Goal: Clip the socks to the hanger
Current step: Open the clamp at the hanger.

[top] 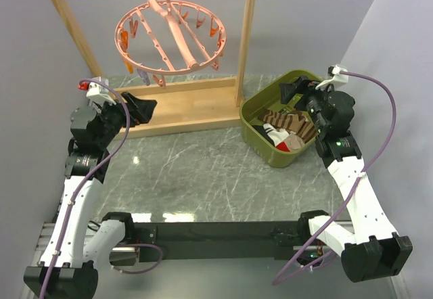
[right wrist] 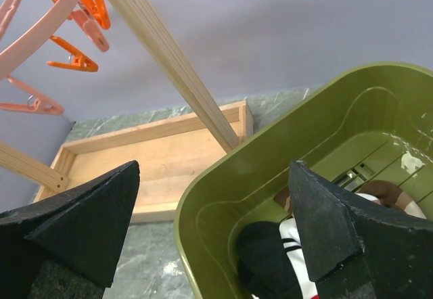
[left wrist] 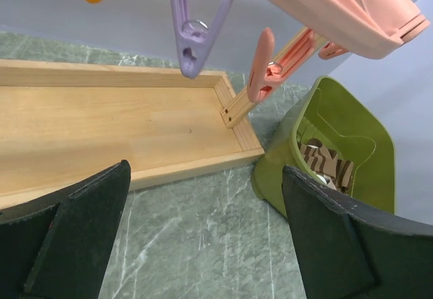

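Overhead, whole hanger [top: 174, 32] visible; wrist views show left hand [left wrist: 206, 170], right hand [right wrist: 215, 167] gaping, empty; socks [top: 287, 120] in bin [right wrist: 223, 197].

rack post [top: 246, 42] beside green bin [top: 257, 142]

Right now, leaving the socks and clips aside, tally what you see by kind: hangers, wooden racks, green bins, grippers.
Hanger: 1
Wooden rack: 1
Green bin: 1
Grippers: 2, left gripper and right gripper
Total: 5
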`<state>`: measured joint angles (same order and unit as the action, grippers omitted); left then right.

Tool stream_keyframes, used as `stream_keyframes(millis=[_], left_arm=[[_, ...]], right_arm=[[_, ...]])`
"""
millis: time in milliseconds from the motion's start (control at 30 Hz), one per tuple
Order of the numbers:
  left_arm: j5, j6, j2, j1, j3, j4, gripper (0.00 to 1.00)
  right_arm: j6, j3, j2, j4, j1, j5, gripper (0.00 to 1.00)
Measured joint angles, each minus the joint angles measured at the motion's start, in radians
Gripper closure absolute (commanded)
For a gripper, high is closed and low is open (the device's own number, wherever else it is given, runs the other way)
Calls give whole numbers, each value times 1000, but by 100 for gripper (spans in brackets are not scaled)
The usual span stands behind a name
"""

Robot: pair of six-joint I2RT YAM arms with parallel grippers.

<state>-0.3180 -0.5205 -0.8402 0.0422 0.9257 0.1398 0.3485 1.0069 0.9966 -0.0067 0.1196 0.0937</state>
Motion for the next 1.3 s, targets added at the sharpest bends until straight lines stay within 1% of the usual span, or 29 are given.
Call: stream_keyframes(millis=[167, 300, 400, 467, 633, 900, 967, 1133, 1300], left_arm=[[2, 1, 18, 0, -16, -1, 1], [2, 0, 27, 0, -39, -10, 1], [6, 2, 27, 0, -64, -23, 1], [20, 4, 27, 0, -79, -23, 1], [60, 9, 25, 0, -98, -30, 1], [74, 30, 26, 0, -184, -116, 1], [84, 34, 26, 0, -185, -122, 1], [114, 53, 8, 0, -185, -121, 1], [115, 64, -9, 0, -185, -117, 1]], right_arm=[[2, 0, 0, -4, 0, 4, 3], [3, 0, 2, -23, 0, -24, 3], [17, 3, 14, -51, 0, -79, 3], [35, 23, 43, -98, 0, -131, 3], [70, 127, 189, -200, -2, -237, 3], [163, 297, 479, -302, -25, -312, 6], [191, 312, 544, -321, -37, -313, 8], [238, 313, 681, -381, -51, -325, 10], [248, 315, 715, -424, -51, -375, 11]])
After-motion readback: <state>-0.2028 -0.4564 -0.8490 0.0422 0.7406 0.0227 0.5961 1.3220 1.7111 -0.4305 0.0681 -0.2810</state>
